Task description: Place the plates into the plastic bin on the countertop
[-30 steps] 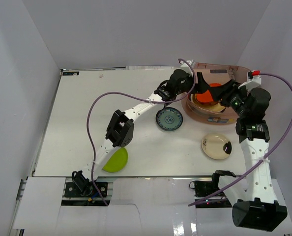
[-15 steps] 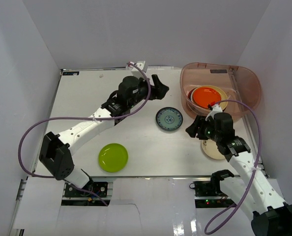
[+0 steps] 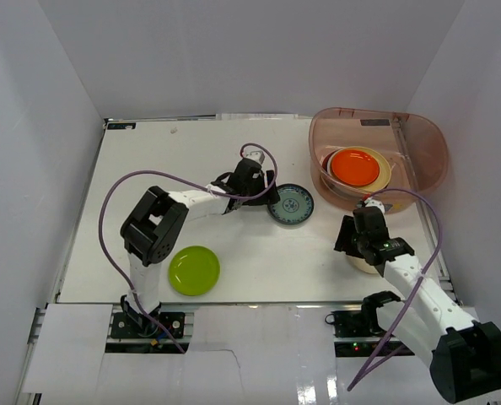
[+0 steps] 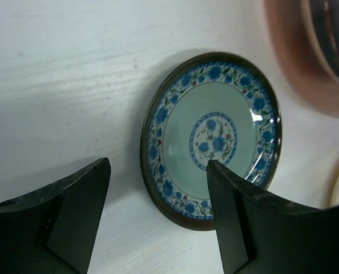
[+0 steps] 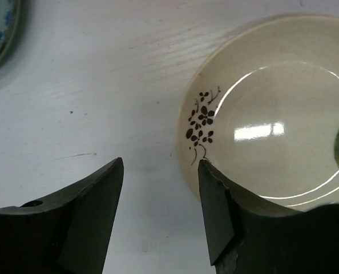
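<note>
A blue-patterned plate (image 3: 291, 206) lies flat on the white countertop (image 3: 149, 186). My left gripper (image 3: 269, 194) is open at its left rim. In the left wrist view the open gripper (image 4: 158, 166) straddles the rim of that plate (image 4: 212, 137). My right gripper (image 3: 350, 243) is open over a cream plate (image 3: 362, 267), which it mostly hides. In the right wrist view the gripper (image 5: 161, 165) has one finger over the left rim of this flower-marked plate (image 5: 272, 125). A lime green plate (image 3: 194, 270) lies near the front left. The pinkish plastic bin (image 3: 419, 143) holds an orange-red plate (image 3: 355, 166) on top of paler plates.
Pale grey walls enclose the countertop on three sides. The bin's wall (image 4: 295, 63) stands just right of the blue-patterned plate. Purple cables loop from both arms above the table.
Both arms have left the bin. The left gripper has come down at the blue-patterned plate's left rim. The right gripper has come down over the cream plate.
</note>
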Robot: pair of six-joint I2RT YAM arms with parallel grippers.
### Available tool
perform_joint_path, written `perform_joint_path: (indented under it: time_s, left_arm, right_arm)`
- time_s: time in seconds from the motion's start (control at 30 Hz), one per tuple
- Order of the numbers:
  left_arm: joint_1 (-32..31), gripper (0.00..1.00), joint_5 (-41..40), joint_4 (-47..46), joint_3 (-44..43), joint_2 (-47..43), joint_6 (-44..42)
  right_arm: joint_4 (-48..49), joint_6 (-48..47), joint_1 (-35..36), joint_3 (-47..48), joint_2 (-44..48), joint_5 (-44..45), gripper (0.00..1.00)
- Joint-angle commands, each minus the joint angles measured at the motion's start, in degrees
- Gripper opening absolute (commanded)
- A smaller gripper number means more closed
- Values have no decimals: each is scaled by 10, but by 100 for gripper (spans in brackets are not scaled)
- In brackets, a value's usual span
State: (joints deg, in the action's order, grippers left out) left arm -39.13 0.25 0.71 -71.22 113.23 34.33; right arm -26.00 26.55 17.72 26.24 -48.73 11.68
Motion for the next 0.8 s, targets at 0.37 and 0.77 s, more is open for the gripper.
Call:
perform_joint_path:
  time_s: [0.37, 0.77]
  left_arm:
    - [12, 55, 37, -37, -55, 74, -6]
    - [17, 0, -45, -18, 15, 1, -18]
  right_arm:
    - [28, -4, 9, 15, -152, 93, 43]
    - [-58, 98, 294, 107, -96, 123, 8]
